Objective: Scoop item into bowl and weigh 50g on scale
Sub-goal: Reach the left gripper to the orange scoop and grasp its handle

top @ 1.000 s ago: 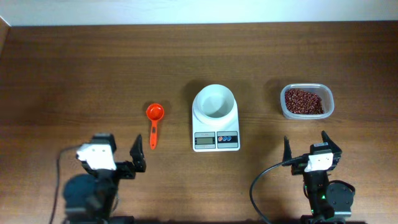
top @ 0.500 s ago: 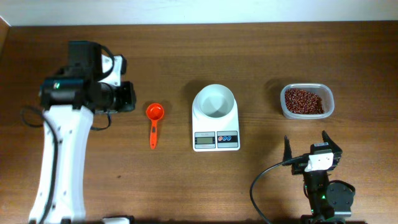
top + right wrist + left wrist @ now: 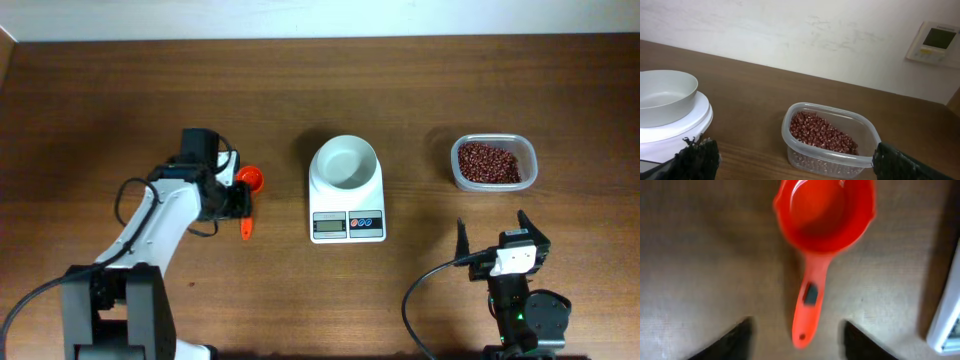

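Observation:
An orange measuring scoop (image 3: 249,180) lies left of the scale, its handle (image 3: 810,300) pointing to the table's front. My left gripper (image 3: 238,205) hangs over that handle, open; its dark fingertips (image 3: 740,340) stand on either side of the handle's end without touching it. The white bowl (image 3: 345,162) sits empty on the white scale (image 3: 348,226). The item, small reddish-brown beans (image 3: 488,162), partly fills a clear tub (image 3: 790,125). My right gripper (image 3: 491,232) rests open near the front edge, short of the tub, with nothing between its fingers (image 3: 695,157).
The bowl (image 3: 665,95) and the scale's platform (image 3: 687,125) show at the left of the right wrist view. A pale wall with a small control panel (image 3: 937,40) stands behind the table's far edge.
My left arm has come down over the scoop's handle. The right arm has not moved.

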Motion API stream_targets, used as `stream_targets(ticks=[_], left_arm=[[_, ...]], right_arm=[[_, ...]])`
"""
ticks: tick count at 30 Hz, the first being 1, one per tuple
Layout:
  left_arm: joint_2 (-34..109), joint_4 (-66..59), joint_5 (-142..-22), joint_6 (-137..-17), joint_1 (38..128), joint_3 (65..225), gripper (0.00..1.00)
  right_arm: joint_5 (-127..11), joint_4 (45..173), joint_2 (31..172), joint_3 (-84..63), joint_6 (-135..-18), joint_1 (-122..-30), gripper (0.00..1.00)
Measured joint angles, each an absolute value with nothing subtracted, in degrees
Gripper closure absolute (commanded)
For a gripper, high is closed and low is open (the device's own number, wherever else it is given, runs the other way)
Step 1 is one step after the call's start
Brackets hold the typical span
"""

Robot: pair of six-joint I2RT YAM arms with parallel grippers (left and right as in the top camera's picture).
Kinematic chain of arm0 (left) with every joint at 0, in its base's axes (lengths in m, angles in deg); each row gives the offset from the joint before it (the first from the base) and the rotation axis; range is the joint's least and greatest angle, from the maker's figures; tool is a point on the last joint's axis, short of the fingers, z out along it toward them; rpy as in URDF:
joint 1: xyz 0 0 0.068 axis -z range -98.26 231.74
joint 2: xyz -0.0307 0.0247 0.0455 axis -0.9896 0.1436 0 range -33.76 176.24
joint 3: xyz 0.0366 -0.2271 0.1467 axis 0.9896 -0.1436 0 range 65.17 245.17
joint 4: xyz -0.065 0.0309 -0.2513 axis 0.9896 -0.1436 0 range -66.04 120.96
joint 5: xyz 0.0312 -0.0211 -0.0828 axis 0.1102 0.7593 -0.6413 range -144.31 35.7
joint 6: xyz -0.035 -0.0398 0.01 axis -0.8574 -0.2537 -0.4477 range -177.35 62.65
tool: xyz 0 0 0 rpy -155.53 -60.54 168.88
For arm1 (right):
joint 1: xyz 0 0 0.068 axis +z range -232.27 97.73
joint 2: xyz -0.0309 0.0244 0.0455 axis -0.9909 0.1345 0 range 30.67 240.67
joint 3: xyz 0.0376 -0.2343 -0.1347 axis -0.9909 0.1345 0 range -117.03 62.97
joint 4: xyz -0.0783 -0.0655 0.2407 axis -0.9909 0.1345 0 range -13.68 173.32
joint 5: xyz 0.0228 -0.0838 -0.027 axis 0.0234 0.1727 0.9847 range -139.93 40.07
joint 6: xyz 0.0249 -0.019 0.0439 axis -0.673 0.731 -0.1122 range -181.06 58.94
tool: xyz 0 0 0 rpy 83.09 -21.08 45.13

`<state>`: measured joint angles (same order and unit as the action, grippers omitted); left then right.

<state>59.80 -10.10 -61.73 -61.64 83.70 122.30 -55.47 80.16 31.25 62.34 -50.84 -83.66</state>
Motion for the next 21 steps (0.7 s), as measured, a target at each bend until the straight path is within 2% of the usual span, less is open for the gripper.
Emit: stream_targets(ticks=[2,5,8,10,14,21], left_arm=[[59.8,-7.9,-60.7,-61.5,85.4,122.1,0.01],[59.8,-5.8,-59.8,-61.6,86.7,122.1,0.33],[60.1,-6.2,-59.6,-61.5,87.0,122.0,0.39],[61.2,-5.6,-59.3,-61.4,87.7,121.6,0.5],[64.5,-3.9,-55.3,-61.8,91.3,120.4,0.48],[66.4,-4.7,-52.3,-64.2,91.5,120.2,0.46]], right_arm=[[-55.5,80.2,31.2,62.3,-50.8,-83.7,0.01],[-55.5,80.2,31.2,62.3,-50.8,-83.7,0.01],[-55.5,80.2,31.2,62.3,-50.8,-83.7,0.01],[-55.5,80.2,31.2,62.3,-50.8,-83.7,0.01],[-55.5,80.2,31.2,62.3,-50.8,-83.7,0.01],[-55.5,80.2,31.2,62.3,-50.8,-83.7,0.01]])
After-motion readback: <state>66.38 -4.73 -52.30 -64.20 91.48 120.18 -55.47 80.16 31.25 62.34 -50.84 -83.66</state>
